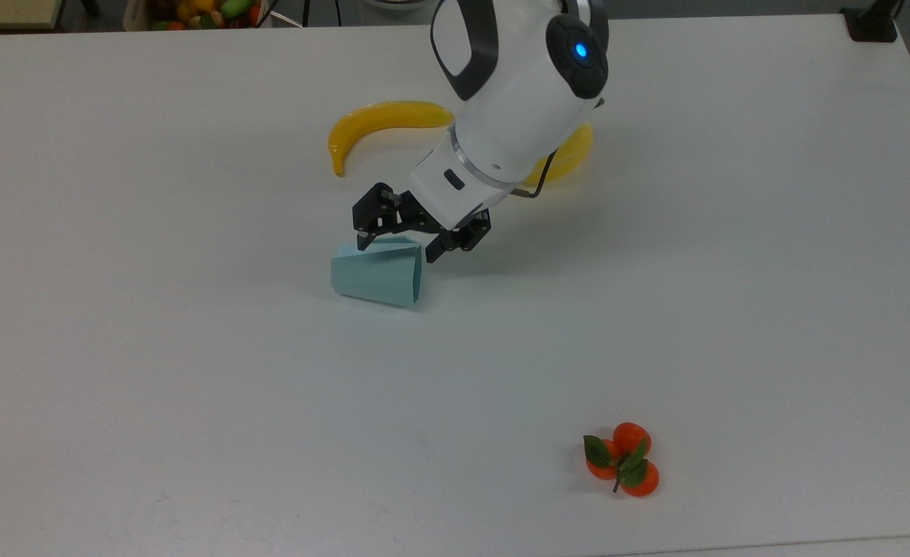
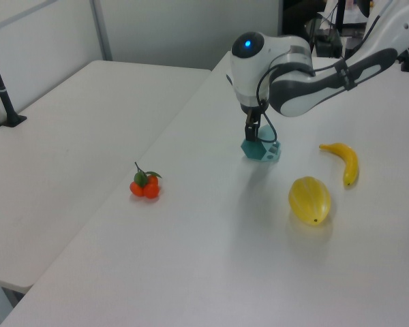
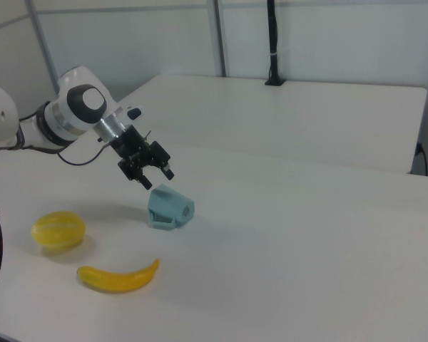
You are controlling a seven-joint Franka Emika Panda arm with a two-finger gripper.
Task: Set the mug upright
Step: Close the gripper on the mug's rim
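The mug [image 1: 376, 274] lies on its side on the tabletop [image 1: 192, 387]; the tool [image 1: 395, 249] hovers just above its rim end, fingers spread wide, holding nothing

No readable text, labels, brands, numbers or signs anywhere.

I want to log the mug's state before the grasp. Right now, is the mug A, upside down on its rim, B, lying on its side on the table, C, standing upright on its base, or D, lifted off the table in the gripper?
B: the mug lies on its side on the table, its open rim facing the top view's right, while the open gripper is just above it.
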